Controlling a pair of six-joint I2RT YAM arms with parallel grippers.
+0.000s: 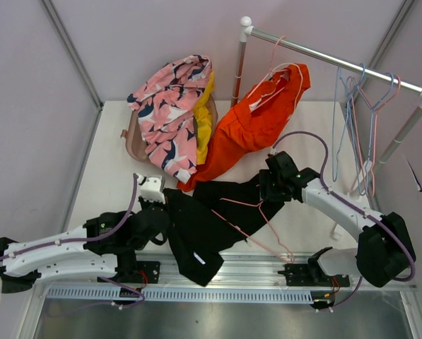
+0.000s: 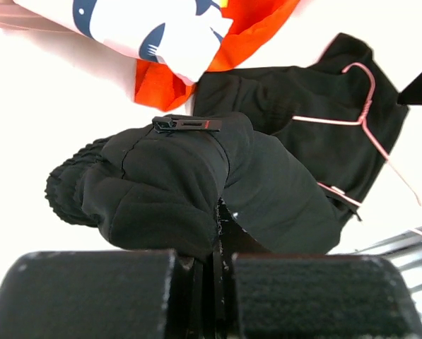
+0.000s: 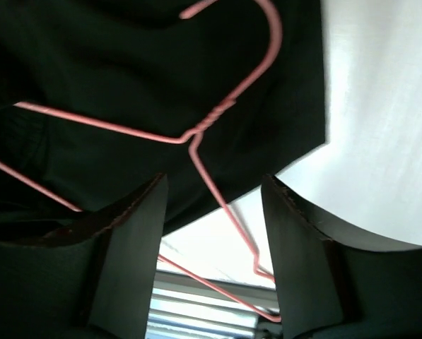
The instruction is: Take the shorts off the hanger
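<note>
While the left gripper point(image 2: 218, 260) is clenched on a bunched fold at the left edge of the black shorts point(image 1: 200, 233), the step in hand reads as parting cloth from hanger point(image 3: 196, 138).

Shorts are between the two arms, close to the rail point(image 1: 253, 265), the left part held up off the table by the left gripper, the right part on the table. Their long axis in the top view is diagonal. It runs from the far right, under the right gripper, to the near left, with one leg reaching the rail.

Hanger lies on the right half of the cloth. Its hook points to the far side, onto the cloth. One shoulder wire runs out to the near right over bare table. Cannot tell whether the bottom bar is threaded through the cloth.

Right gripper point(image 3: 214, 187): jaws apart, straddling the wire just below the twisted neck, not touching it.

To do it well:
- Close the right jaws squarely on the wire at the neck, with no cloth pinched in. Thin wire may slip or pivot.
- The left hold anchors the shorts, so draw the hanger off to the right along the diagonal, low and slow.
- Watch for cloth snagging on a hanger corner.
</note>
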